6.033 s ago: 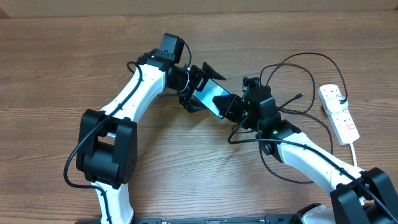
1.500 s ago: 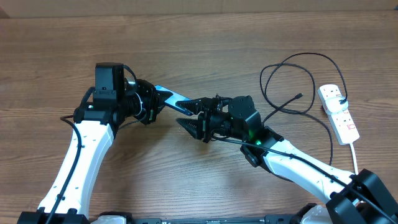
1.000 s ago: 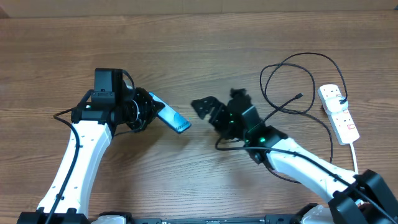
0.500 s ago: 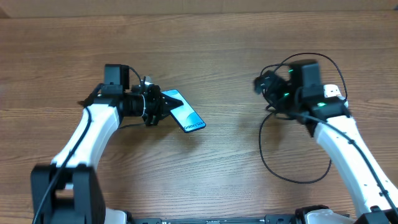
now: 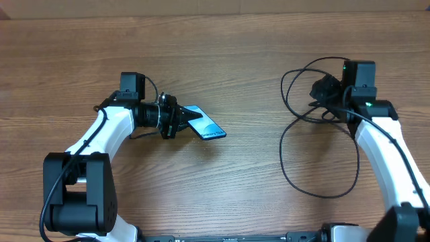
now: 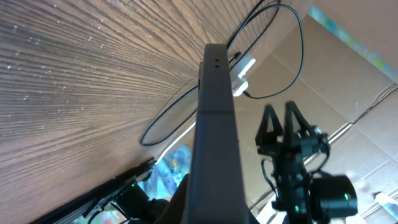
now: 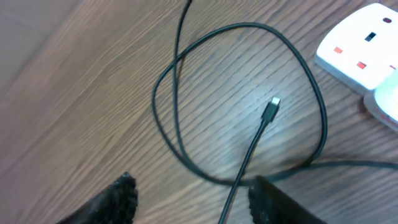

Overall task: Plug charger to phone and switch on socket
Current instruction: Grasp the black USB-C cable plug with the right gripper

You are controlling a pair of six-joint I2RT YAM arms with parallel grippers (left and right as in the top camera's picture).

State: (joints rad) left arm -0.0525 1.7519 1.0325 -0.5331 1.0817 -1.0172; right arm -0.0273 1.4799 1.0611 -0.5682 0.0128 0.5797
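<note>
Overhead view: your left gripper (image 5: 181,122) is clamped on one end of the phone (image 5: 207,128), screen up, free end angled out toward the right arm's side.
Right gripper (image 7: 193,202): wide open, holding nothing, hanging over the charger (image 7: 251,155) loops.
Connector tip (image 7: 272,109): flat on the table (image 7: 93,93) just ahead of the open fingers, off to the right, in line with the right-hand finger, well apart from the phone.
Long axis: the tip and its last bit of cable run on a slant, from the finger gap up toward the socket (image 7: 364,43).
Nearer arm: the right one, easily.
Next move, I reckon: come down and pinch across that slant, not along it.
</note>
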